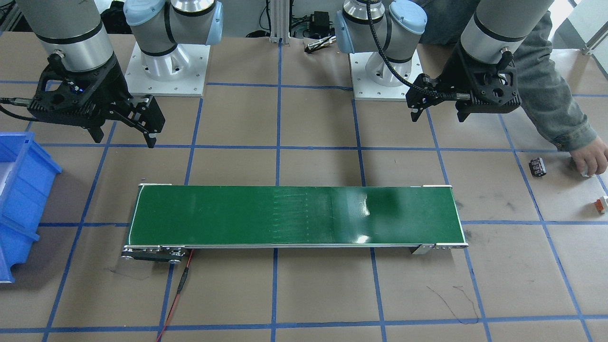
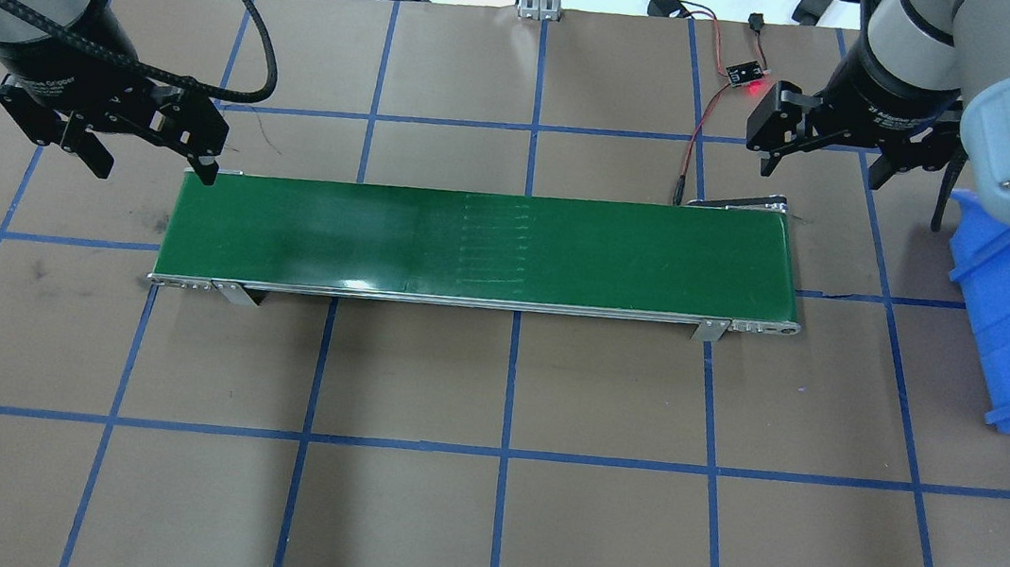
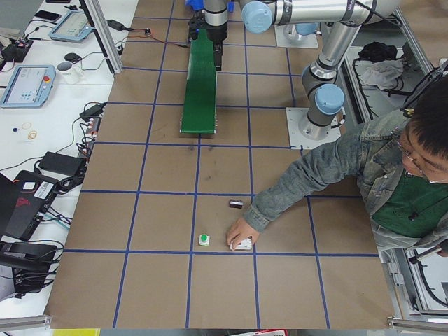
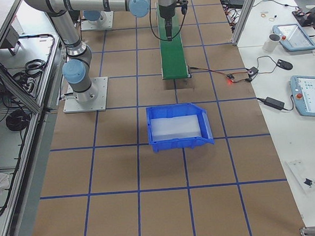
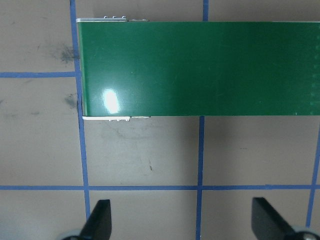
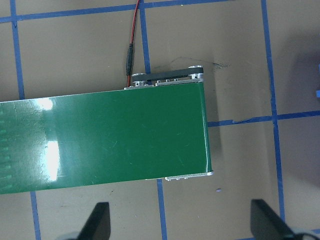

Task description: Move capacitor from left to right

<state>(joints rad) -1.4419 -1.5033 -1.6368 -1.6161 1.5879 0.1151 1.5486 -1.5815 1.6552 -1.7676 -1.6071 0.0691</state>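
Table (image 1: pixel 308 294) holds the capacitor (image 1: pixel 537 167) sideways, axis toward robot; left claw (image 1: pixel 438 117) and right claw (image 1: pixel 124 138) gape wide.

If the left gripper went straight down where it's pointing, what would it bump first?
Probably the bare brown table, by a blue tape line. The left gripper is open, beside the green belt's end, with nothing under it. Depth is hard to judge.

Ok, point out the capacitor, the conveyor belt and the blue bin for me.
capacitor (image 1: pixel 537 167), front-facing view, middle of its black side.
conveyor belt (image 1: pixel 228 213), front-facing view, bare green surface.
blue bin (image 1: pixel 28 199), front-facing view, outer wall.
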